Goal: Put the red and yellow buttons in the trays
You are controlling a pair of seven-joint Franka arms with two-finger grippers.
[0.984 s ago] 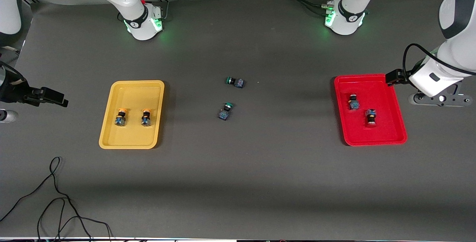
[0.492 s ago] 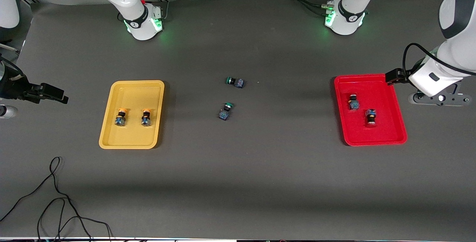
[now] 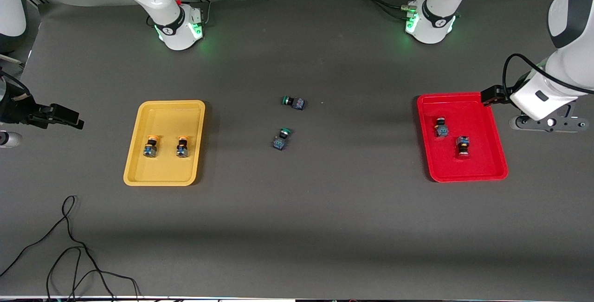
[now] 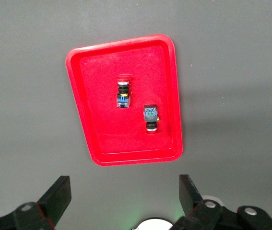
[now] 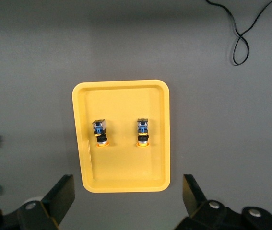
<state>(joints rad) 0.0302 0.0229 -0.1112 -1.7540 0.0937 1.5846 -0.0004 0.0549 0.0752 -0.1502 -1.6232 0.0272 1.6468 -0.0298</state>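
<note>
Below the left gripper, whose jaws stand wide apart and hold nothing, lies the shallow rectangular red plastic tray with rounded corners and raised rim; in it rest two small push-button switches with black-and-blue bodies and round red caps, lying on their sides, near each other but apart, caps pointing opposite ways. Below the right gripper, likewise spread wide and empty, lies the matching yellow plastic tray, holding two like switches with yellow-orange caps, side by side, apart, caps pointing the same way. Between the trays, on the dark grey table mat, remain two similar switches with green caps, outside the task. Judgement: all four task buttons appear sorted, so the step in hand is withdrawal. Done well, both arms would lift clear of the trays with the fingers kept spread, avoiding the rims and leaving the green-capped pair untouched. Both arms appear to wait at the table's ends, each hovering above its tray.
</note>
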